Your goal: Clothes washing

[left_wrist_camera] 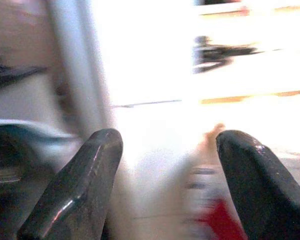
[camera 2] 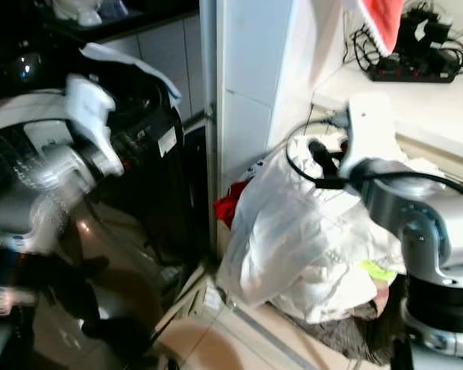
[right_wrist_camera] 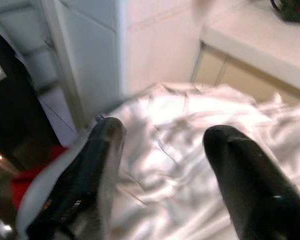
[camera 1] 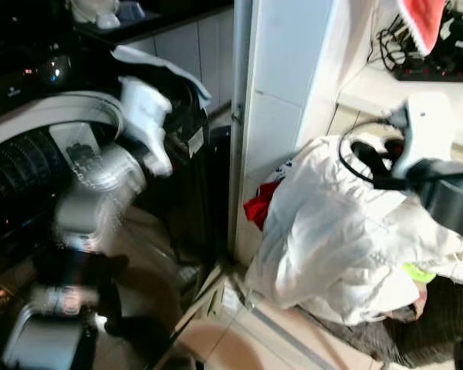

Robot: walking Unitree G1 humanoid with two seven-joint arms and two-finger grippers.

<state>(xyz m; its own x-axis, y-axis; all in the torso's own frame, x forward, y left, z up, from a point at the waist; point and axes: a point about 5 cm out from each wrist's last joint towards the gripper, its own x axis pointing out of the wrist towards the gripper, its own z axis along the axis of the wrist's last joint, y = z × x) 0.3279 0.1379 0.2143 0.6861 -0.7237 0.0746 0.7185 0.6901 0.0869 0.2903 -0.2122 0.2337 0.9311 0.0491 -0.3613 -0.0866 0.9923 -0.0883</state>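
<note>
washer: dark top-loading washing machine with a round ribbed drum (camera 1: 31,166) is sitting at far left, beside and below the left gripper; a black upright appliance (camera 2: 158,166) is standing just right of it against the white tiled pillar (camera 1: 282,85).
left arm: silver, motion-blurred, is reaching up in front of the washer.
left gripper: left gripper (left_wrist_camera: 165,165) is showing two black fingers (left_wrist_camera: 77,190) spread wide, released, nothing between them. Ahead of the jaws the wrist view is blurring out: bright white wall, a smear of red low between the fingers.
laundry: crumpled white fabric heap (camera 1: 339,231) is lying on the floor at the foot of the pillar, well apart from the left jaws, directly under and ahead of the right jaws. A red garment (camera 1: 260,206) is poking out at the heap's left edge, a yellow-green scrap (camera 1: 419,272) at its right.
right gripper: right gripper (right_wrist_camera: 162,150) is hovering just over the white fabric, fingers (right_wrist_camera: 250,185) open, grasping nothing; contact with the cloth cannot be told.
counter: pale countertop (camera 2: 417,104) is running behind the right gripper, with a black power strip and cables (camera 2: 413,65) on it and a red-and-white cloth (camera 2: 382,23) hanging above.
floor: beige tiles (camera 1: 239,339) are showing below both jaws.
</note>
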